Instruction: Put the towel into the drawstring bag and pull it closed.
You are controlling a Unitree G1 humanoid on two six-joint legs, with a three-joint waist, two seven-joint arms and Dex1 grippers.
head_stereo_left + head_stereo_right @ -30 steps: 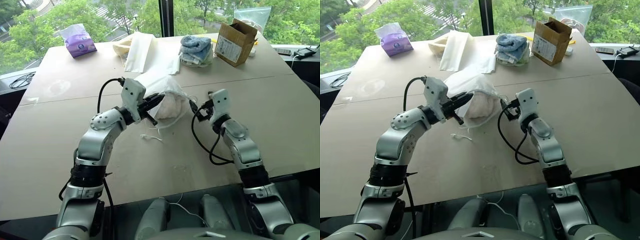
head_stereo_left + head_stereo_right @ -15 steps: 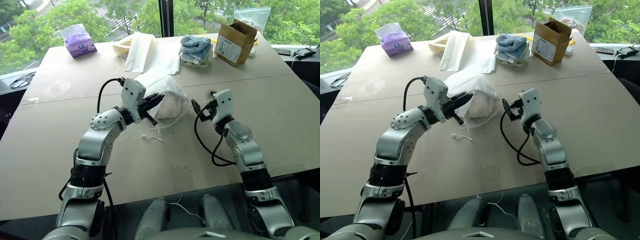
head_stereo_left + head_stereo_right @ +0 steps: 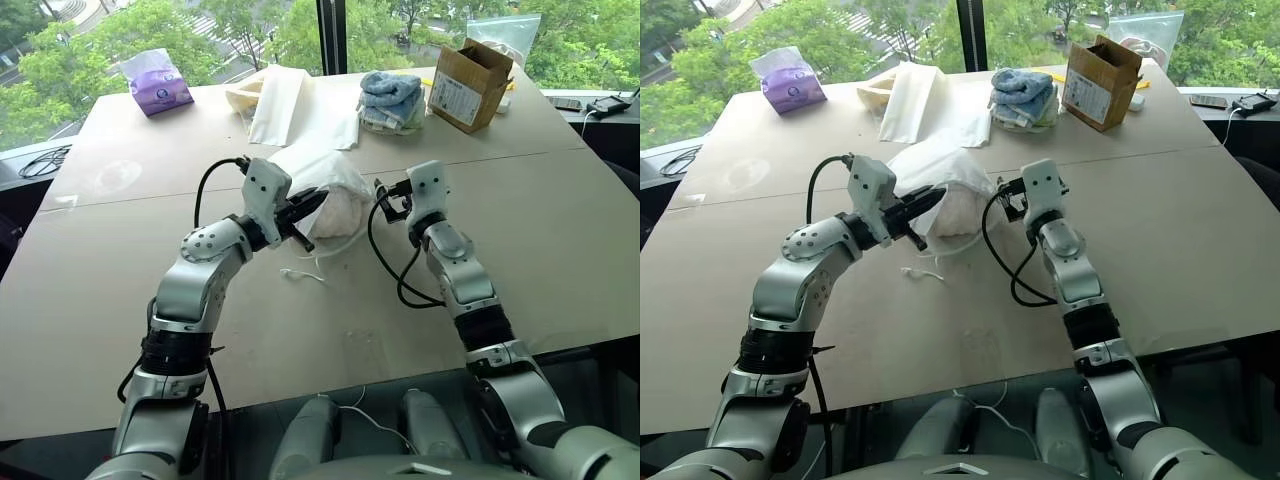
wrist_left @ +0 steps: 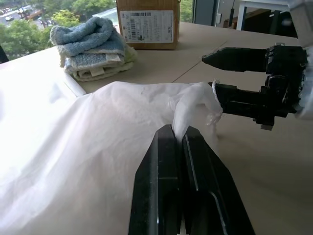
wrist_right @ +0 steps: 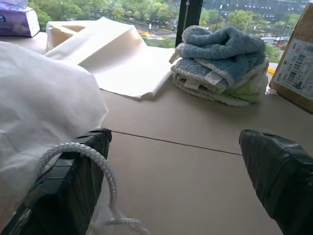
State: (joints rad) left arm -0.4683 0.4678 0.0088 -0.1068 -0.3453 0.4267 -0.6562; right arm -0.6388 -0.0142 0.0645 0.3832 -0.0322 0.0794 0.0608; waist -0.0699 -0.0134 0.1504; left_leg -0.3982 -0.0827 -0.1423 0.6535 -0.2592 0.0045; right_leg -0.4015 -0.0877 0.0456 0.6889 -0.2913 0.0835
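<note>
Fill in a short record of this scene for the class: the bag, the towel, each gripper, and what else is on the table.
Bag: white drawstring bag lying on the table
Towel: pinkish towel inside the bag
Left gripper: left gripper shut on the bag's fabric
Right gripper: right gripper open beside the bag's cord
Background: stacked towels, cardboard box, tissue pack, folded cloths

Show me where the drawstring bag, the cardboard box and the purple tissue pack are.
drawstring bag [image 3: 322,172]: left eye view, on its white upper fabric.
cardboard box [image 3: 458,92]: left eye view, on its labelled front side.
purple tissue pack [image 3: 158,88]: left eye view, on its purple side.
</note>
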